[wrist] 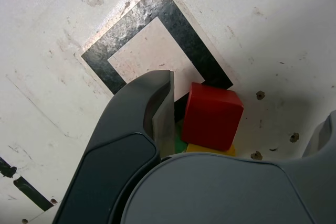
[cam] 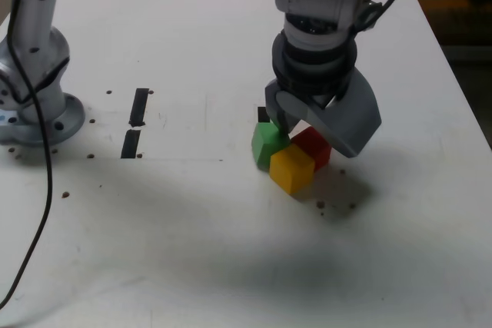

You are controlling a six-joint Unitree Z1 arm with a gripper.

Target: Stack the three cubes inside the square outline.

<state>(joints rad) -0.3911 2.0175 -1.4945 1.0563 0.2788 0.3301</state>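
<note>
1. Your white tabletop (cam: 192, 220) carries everything; the grey Unitree arm (cam: 319, 28) hangs over the cluster of blocks toward the exterior view's right.
2. The grey two-fingered gripper (cam: 307, 124) stands wide open and holds nothing, its jaws straddling the red block. Bring it down squarely before you close it.
3. The black tape square outline (wrist: 134, 35) with its white centre lies just beyond the blocks, and nothing sits wholly inside it yet; the red block's corner overlaps its near edge.
4. The three small plastic cubes touch one another: the red cube (wrist: 211, 115) sits between the jaws, the green cube (cam: 267, 144) and yellow cube (cam: 291, 167) beside it.
5. Grip only the red one; the neighbours look close enough to snag, so lift it straight up.
</note>
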